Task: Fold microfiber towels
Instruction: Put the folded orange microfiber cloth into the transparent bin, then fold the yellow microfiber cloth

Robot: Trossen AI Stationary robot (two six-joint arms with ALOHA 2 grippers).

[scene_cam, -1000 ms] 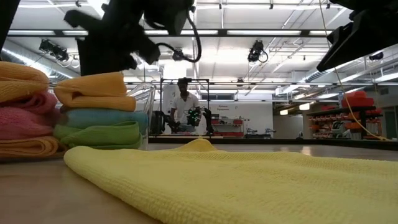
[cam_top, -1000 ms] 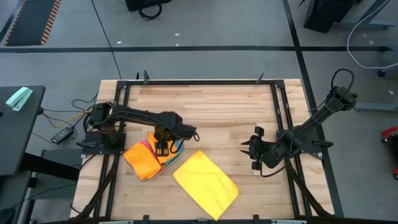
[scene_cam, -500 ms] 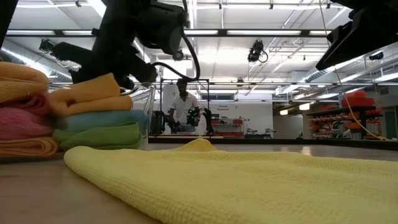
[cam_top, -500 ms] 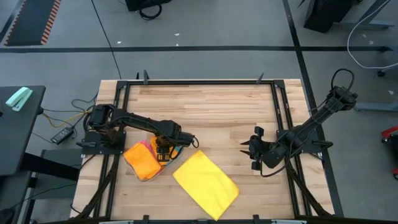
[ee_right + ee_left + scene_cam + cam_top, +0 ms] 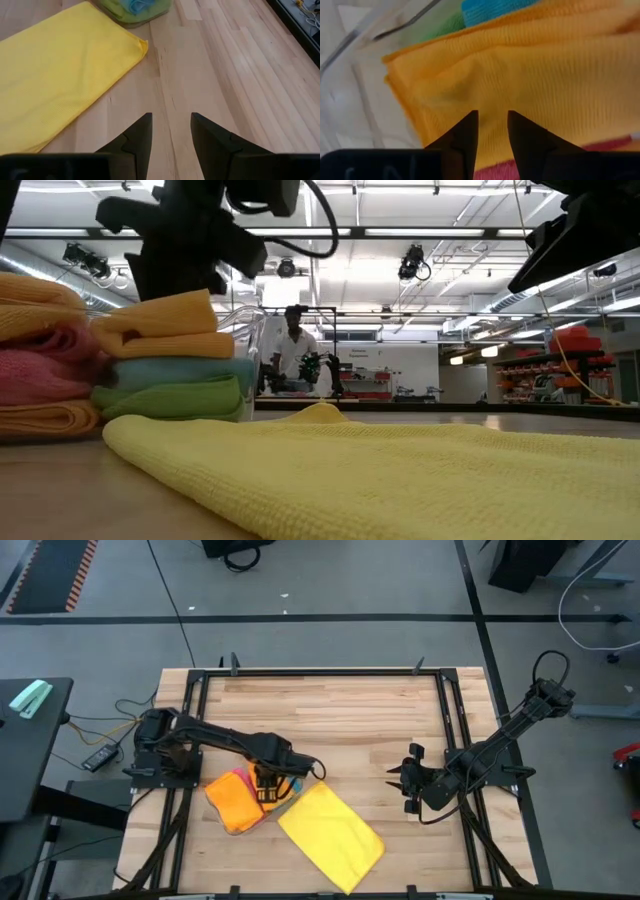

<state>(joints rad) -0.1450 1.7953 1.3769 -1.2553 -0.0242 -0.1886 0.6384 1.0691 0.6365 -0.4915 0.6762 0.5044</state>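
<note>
Folded microfiber towels lie stacked at the near left, in a clear tray (image 5: 243,330). The top one is an orange towel (image 5: 545,65) (image 5: 160,325) over a blue one (image 5: 175,370) and a green one (image 5: 170,398). My left gripper (image 5: 263,792) (image 5: 493,117) points straight down onto this orange towel, its fingers close together. A yellow towel (image 5: 330,835) (image 5: 55,75) lies spread flat on the table to the right of the stack. At the table's right my right gripper (image 5: 402,780) (image 5: 171,120) hovers open over bare wood. My left gripper comes from above, pointing down, with both fingertips (image 5: 470,125) set into the orange towel's top surface (image 5: 492,100), a strip of cloth between them. One layer or several, I cannot tell. The towel rests on the stack, with its top bulged up under the gripper (image 5: 200,302).
A second stack of orange and pink towels (image 5: 40,360) sits in the left side of the tray. The table has a black frame (image 5: 320,672) around it. Bare wood (image 5: 350,720) spreads across the far half and in front of my right gripper.
My left gripper has moved toward the table's near edge and down onto the stack, and its fingers have closed in. The orange top towel has tilted and bunched under it, and the stack with the tray has shifted slightly toward the right.
</note>
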